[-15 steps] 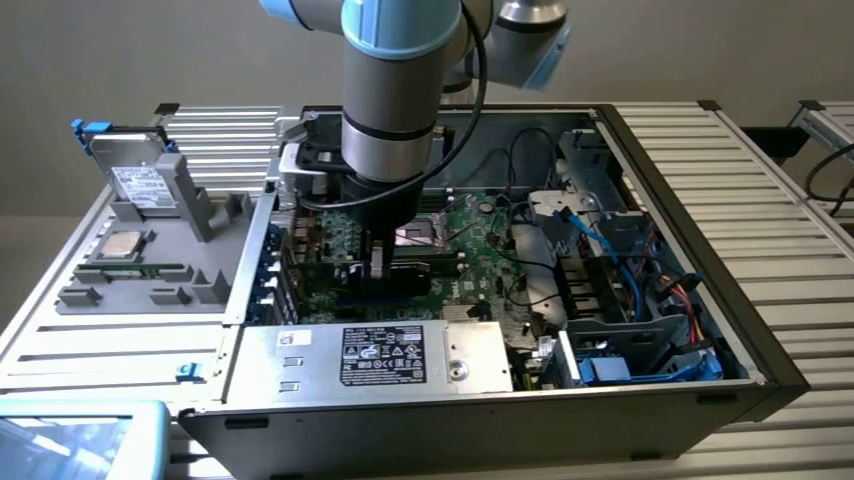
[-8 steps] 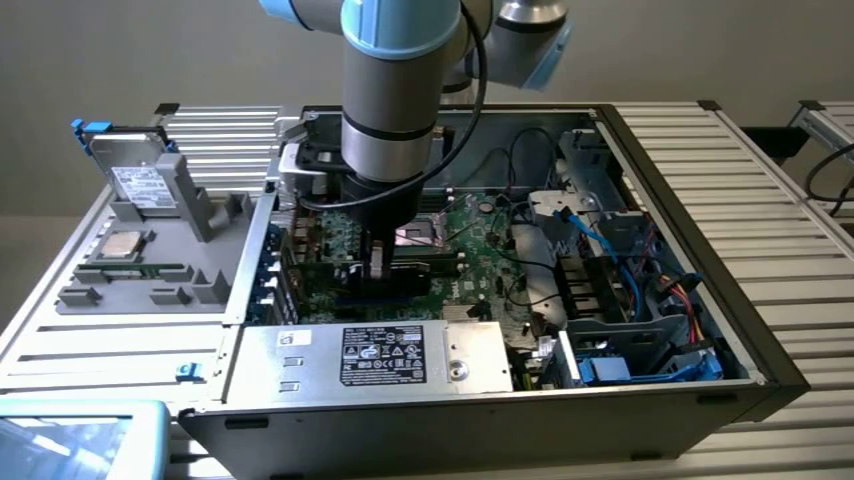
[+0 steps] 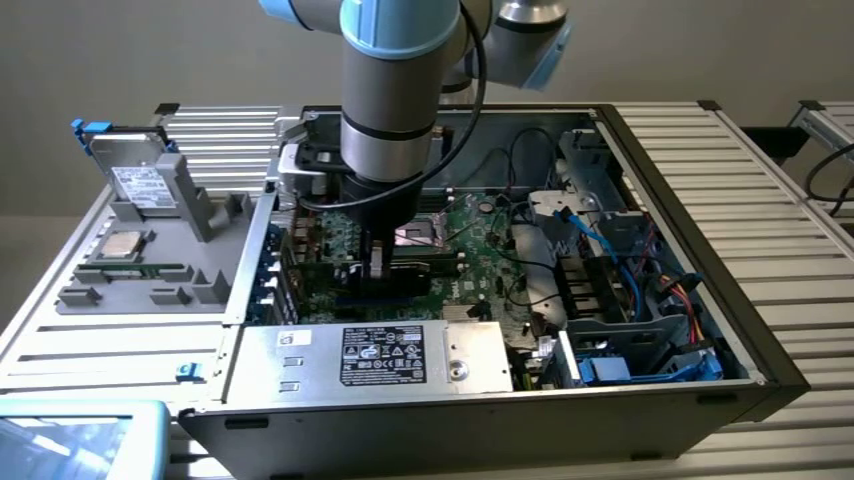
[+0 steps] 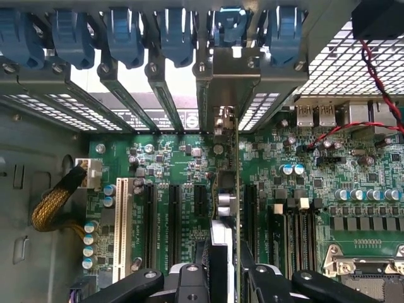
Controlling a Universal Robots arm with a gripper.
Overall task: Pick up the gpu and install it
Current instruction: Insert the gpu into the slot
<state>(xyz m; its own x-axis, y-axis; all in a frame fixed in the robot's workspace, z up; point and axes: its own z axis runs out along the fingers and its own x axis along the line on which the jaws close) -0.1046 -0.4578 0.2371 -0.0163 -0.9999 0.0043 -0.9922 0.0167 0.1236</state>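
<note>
Slatted grey metal bench under an open black computer case (image 3: 747, 370), grey-and-blue arm plunged straight down into it, black gripper (image 4: 221, 274) fingers clamped on one thin, edge-on green gpu (image 4: 228, 189) upright above the green motherboard (image 4: 177, 158), silver bracket among six blue latches (image 4: 123, 35).

Grey sheet-metal computer case (image 3: 747, 330): matt, perforated rear panel. Green circuit-board motherboard (image 4: 170, 158): glossy. Blue plastic slot clips (image 4: 124, 35): smooth. Thin green gpu card (image 4: 222, 208): dull silver metal bracket.
</note>
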